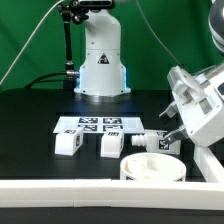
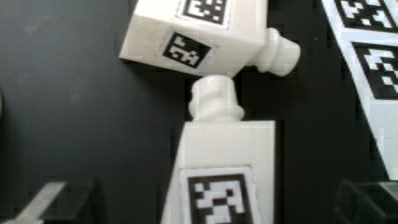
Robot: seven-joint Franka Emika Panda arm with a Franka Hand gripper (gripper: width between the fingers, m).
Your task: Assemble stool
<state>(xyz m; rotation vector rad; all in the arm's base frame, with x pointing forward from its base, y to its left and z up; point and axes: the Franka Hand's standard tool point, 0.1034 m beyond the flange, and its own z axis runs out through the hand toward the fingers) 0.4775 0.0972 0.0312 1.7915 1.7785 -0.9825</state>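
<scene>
The round white seat disc [image 1: 150, 167] lies at the front of the black table. Three white legs lie behind it: one on the exterior view's left [image 1: 68, 142], one in the middle [image 1: 110, 145], one on the exterior view's right [image 1: 156, 143]. My gripper [image 1: 171, 137] is low over the right leg. In the wrist view this leg [image 2: 222, 165] lies between my fingers [image 2: 43, 203] with dark gaps on both sides, so my gripper [image 2: 210, 205] is open. Its threaded peg [image 2: 214, 100] points at the middle leg [image 2: 187, 40].
The marker board [image 1: 88, 124] lies behind the legs and shows in the wrist view [image 2: 366, 50]. A long white rail [image 1: 60, 188] borders the table's front. The robot base [image 1: 101, 60] stands at the back.
</scene>
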